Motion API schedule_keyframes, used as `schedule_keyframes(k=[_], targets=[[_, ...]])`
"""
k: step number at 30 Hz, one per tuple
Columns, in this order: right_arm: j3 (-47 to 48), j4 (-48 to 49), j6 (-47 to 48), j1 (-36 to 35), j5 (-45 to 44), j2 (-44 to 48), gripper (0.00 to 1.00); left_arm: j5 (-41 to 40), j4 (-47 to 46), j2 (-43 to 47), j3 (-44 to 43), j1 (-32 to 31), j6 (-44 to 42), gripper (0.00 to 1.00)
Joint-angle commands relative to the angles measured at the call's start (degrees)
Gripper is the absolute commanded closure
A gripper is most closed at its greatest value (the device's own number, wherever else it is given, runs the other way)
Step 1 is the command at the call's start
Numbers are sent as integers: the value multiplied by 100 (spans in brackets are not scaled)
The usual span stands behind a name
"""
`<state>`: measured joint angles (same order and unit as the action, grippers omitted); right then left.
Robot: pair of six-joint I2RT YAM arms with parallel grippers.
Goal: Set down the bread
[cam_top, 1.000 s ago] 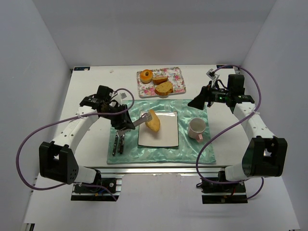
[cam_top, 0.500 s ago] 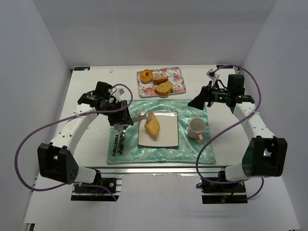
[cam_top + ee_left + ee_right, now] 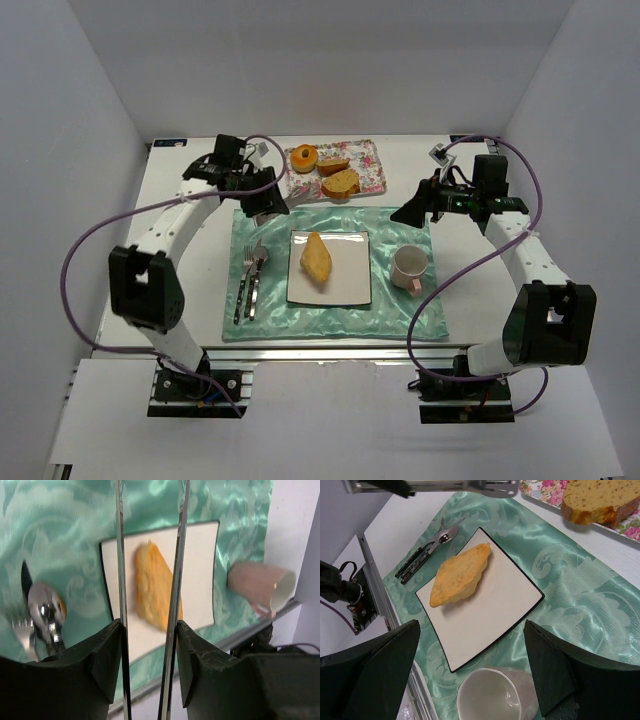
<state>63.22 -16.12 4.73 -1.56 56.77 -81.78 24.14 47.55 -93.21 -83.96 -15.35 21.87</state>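
One pale golden bread wedge (image 3: 318,260) lies on the square white plate (image 3: 350,285), also in the left wrist view (image 3: 152,587) and the right wrist view (image 3: 460,574). Two browner bread slices (image 3: 340,183) sit on the floral tray (image 3: 368,165) at the back. My left gripper (image 3: 266,200) hovers near the tray's left end, shut on metal tongs (image 3: 120,555) whose two arms stand apart with nothing between them. My right gripper (image 3: 412,212) hangs open and empty beyond the cup (image 3: 408,266).
A round orange bun (image 3: 303,157) shares the floral tray. A fork and spoon (image 3: 248,285) lie left of the plate on the green satin mat (image 3: 400,225). White walls enclose the table on three sides.
The tongs have let go of the bread wedge, which now rests on the plate. My left arm has swung back and away towards the floral tray. The right arm has not moved.
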Motion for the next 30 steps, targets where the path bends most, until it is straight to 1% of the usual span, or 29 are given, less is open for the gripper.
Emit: schedule_keyframes(k=[1,2,3,5,6,9,13,18,20,23,27,30], targets=[[120,153,37,33,97,57,11,240,-773,-460,-506,-11,151,46],[120,153,37,33,97,48,11,284,-834,-835,-681,-11,160,46],[120,153,37,33,97,57,11,328,-939,-1031,-1022,-11,177,46],[129,153,45,42,97,65,11,389,-1010,-1513,-1367,-11,195,46],[120,144,54,42,97,74,11,398,-1054,-1647,-1682,-11,195,46],[94,153,63,68,79,118,11,329,-967,-2086,-2175,-11,151,46],[24,206,19,86,79,127,11,249,-783,-2465,-2501,-12,11,47],[41,223,1,86,71,101,11,407,-738,-2553,-2423,-20,-77,48],[67,223,10,95,88,92,11,521,-756,-2509,-2240,-20,-112,48],[94,249,-34,86,106,48,11,443,-721,-2404,-1985,-38,-183,48],[146,276,-95,95,150,-5,11,547,-949,-2316,-1703,-29,-165,48],[147,250,-78,95,132,13,11,609,-1037,-2368,-1702,-47,-122,49]])
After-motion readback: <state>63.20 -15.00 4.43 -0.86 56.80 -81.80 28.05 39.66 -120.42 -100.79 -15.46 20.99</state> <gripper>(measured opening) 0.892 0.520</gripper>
